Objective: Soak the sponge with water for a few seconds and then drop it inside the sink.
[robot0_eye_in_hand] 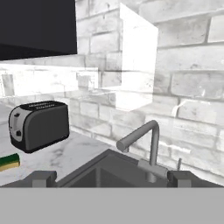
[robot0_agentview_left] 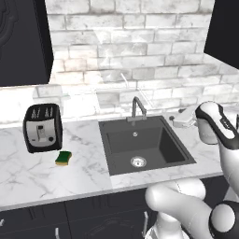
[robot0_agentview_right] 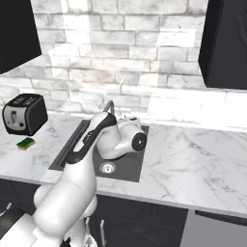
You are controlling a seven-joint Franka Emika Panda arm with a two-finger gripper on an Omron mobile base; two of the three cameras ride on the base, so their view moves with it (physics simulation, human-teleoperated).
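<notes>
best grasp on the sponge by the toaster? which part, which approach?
Come straight down on the sponge and pinch its yellow side faces across the narrower width. It lies flat on the counter, green scouring face up, so the sides are the only faces open to the fingers. The toaster stands close behind it, so keep the approach vertical or slightly from the front. The gripper is open.

The sink (robot0_agentview_left: 176,150) looks matt dark grey, its tap (robot0_agentview_left: 138,109) brushed grey metal. The bench (robot0_agentview_left: 32,170) is glossy veined white marble; the toaster (robot0_agentview_left: 42,127) pairs shiny black sides with a silvery metal face
</notes>
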